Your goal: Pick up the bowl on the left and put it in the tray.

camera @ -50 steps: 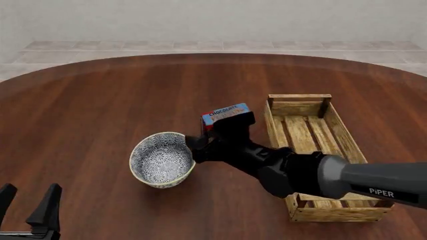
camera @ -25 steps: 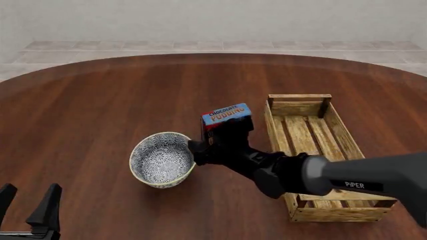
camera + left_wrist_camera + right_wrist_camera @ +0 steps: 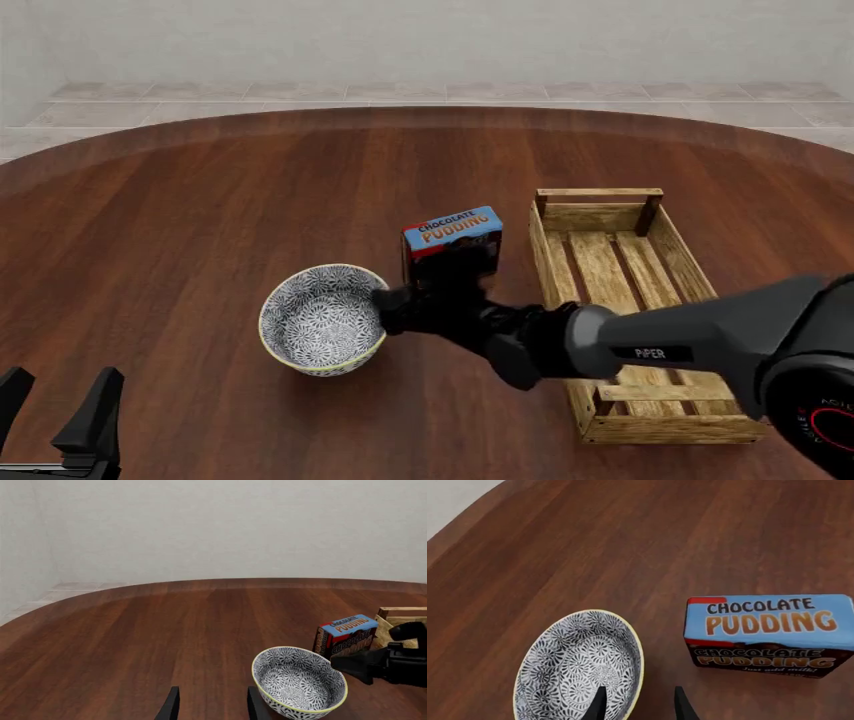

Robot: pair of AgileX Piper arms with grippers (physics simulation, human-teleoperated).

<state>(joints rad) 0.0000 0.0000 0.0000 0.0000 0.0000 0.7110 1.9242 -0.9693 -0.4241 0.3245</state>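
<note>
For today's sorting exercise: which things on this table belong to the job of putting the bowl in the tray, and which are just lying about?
Belong to the job:
- bowl
- tray
- right end effector, open, straddling the bowl's rim

Just lying about:
- chocolate pudding box
- left end effector, open, away from the bowl

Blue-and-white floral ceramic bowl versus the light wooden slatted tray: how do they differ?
The blue-and-white floral ceramic bowl is round and patterned; the light wooden slatted tray is long, rectangular and plain. The bowl is far shorter than the tray. The right gripper is at the bowl's rim; nothing touches the tray. Both rest empty on the brown wooden table.
</note>
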